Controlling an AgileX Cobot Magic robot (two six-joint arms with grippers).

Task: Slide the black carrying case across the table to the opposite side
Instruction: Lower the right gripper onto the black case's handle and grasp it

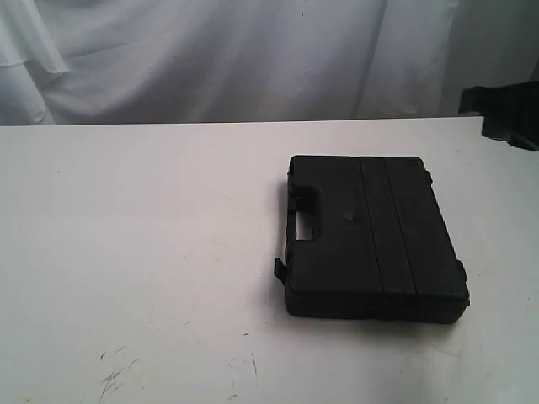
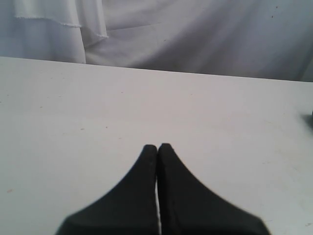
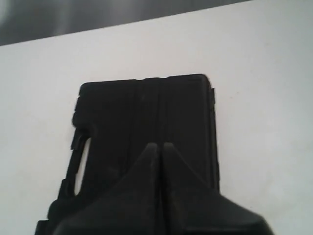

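Note:
The black carrying case (image 1: 370, 231) lies flat and closed on the right half of the white table (image 1: 126, 252), its handle slot (image 1: 305, 223) facing the table's middle. In the right wrist view my right gripper (image 3: 161, 145) is shut and empty, held well above the table; it does not touch the case (image 3: 146, 112). A dark part of the right arm (image 1: 505, 114) shows at the exterior view's right edge. My left gripper (image 2: 157, 146) is shut with nothing in it, over bare table (image 2: 98, 107), and is out of the exterior view.
White cloth (image 1: 253, 50) hangs behind the table's far edge. Dark scuff marks (image 1: 114, 374) dot the near left of the tabletop. Bare white surface stretches left of the case. A small dark shape (image 2: 311, 119) sits at the left wrist view's edge.

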